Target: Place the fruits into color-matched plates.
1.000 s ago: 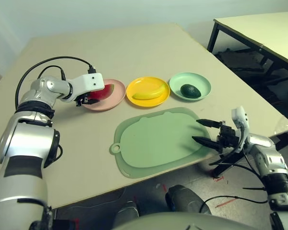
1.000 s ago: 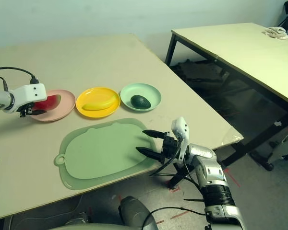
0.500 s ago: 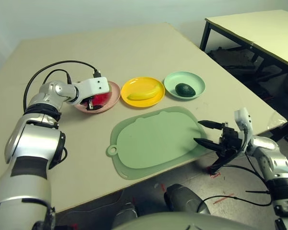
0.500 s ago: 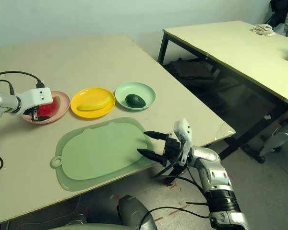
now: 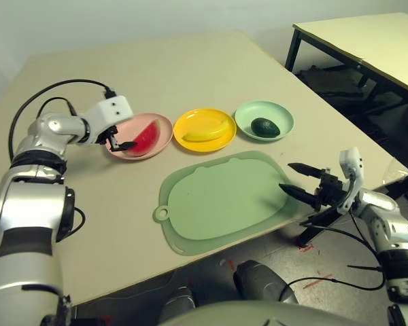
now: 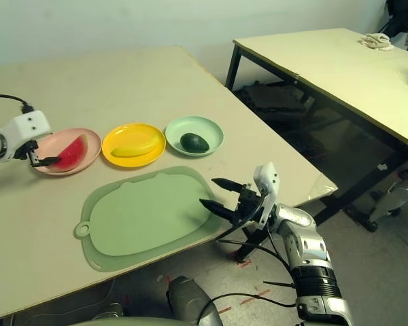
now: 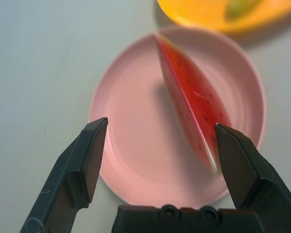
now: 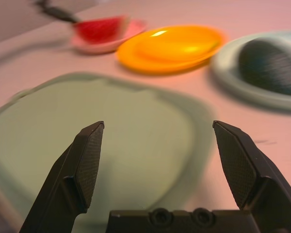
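Note:
The red watermelon wedge [image 5: 144,138] lies in the pink plate [image 5: 160,125], free of any grip. My left gripper [image 5: 122,142] hovers at that plate's left rim, open, and the wrist view shows the wedge [image 7: 191,104] ahead of its spread fingers [image 7: 85,160]. The banana [image 5: 204,132] rests in the yellow plate [image 5: 183,121]. The dark avocado [image 5: 265,127] sits in the mint green plate [image 5: 283,115]. My right gripper [image 5: 285,176] is open and empty over the table's front right edge, beside the mat.
A large pale green cutting mat [image 5: 221,200] with a handle hole lies in front of the three plates. A black cable [image 5: 51,95] loops over my left arm. A second table [image 5: 367,34] stands to the right across a gap.
My left gripper has opened and let go of the watermelon wedge, which now lies in the pink plate, and still hovers at the plate's left rim. The right arm has barely moved.

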`<state>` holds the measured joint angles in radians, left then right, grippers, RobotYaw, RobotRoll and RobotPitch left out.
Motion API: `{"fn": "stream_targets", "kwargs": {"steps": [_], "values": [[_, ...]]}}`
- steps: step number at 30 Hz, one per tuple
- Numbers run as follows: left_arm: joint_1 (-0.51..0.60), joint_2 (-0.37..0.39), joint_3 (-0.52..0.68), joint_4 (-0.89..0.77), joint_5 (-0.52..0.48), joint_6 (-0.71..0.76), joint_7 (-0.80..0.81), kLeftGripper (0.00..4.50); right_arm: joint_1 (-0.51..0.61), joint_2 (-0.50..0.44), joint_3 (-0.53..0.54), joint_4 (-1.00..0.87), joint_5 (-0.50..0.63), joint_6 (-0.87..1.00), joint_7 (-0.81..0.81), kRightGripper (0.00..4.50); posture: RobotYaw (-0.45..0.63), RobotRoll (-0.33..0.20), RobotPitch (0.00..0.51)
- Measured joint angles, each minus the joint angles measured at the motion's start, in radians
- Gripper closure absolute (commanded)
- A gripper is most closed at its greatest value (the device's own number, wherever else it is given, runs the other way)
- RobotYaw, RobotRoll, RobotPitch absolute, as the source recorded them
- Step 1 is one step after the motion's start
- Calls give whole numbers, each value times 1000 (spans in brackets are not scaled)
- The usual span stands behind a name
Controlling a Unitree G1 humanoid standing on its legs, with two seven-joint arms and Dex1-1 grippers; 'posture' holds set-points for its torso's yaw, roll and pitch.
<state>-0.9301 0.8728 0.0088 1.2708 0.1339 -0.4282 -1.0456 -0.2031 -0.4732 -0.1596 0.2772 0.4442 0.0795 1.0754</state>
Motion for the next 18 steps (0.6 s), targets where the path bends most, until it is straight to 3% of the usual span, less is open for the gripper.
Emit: {"fn": "stream_targets", "kwargs": {"steps": [3, 6, 11, 14, 18], "values": [[137, 12, 129, -132, -149, 64, -26, 31, -20, 0, -33, 40, -21, -56, -68, 0, -180, 0, 50], [408, -12, 264, -421, -299, 190, 13, 31, -29, 14, -65, 94, -24, -113, -122, 0, -152, 0, 66], [809, -195, 425, -923, -467, 430, 232, 31, -43, 32, -74, 184, -56, -208, -164, 0, -111, 0, 92], [938, -313, 478, -1100, -539, 518, 352, 31, -56, 39, -75, 236, -70, -247, -196, 0, -99, 0, 97], [1010, -411, 501, -1201, -584, 566, 459, 31, -76, 42, -82, 281, -72, -279, -233, 0, -69, 0, 108]]}}
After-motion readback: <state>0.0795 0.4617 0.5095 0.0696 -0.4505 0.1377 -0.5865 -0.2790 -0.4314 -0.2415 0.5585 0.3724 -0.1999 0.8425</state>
